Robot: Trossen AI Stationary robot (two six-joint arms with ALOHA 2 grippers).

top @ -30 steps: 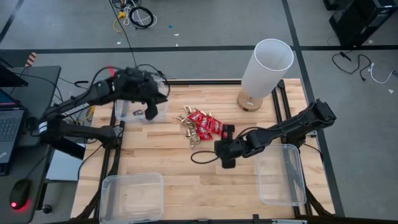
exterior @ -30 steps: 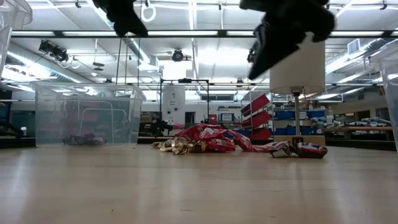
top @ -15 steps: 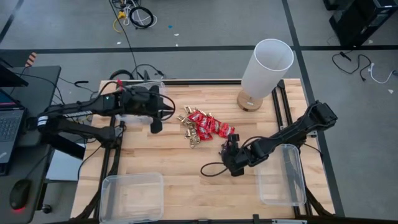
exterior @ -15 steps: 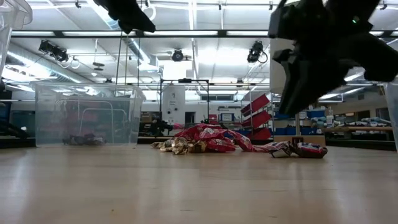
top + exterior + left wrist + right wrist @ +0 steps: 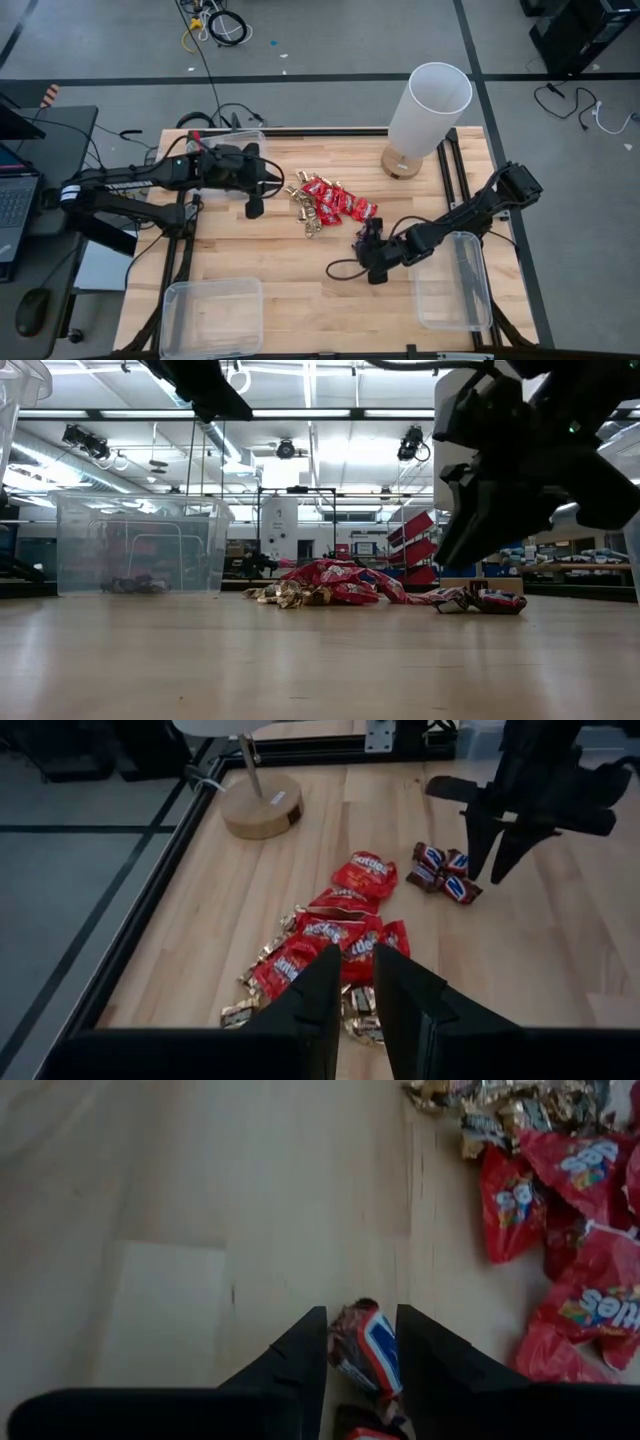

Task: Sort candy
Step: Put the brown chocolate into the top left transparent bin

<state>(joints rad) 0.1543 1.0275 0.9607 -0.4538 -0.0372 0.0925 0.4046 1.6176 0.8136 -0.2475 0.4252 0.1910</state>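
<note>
My right jaws [image 5: 360,1350] are hanging just over the desk [image 5: 270,265] near its middle-right, spread a bit with a dark mini bar [image 5: 368,1350] sitting in the gap between them, not pinched as far as I can see. About 3 more bars lie right next to it.

A little farther out is the main candy pile [image 5: 330,203]: a bunch of shiny red packets [image 5: 340,935] heaped together, with gold-foil pieces [image 5: 303,205] along the side nearest my left arm.

My left jaws [image 5: 358,1005] hover above the desk just on that gold side of the pile, parted by a narrow gap, nothing in them.

Farther back, 1 clear bin [image 5: 140,545] at the far left corner has some candy on its bottom. 2 more clear bins [image 5: 212,315] sit at the near edge, and a white lamp [image 5: 428,110] stands at the far right.
</note>
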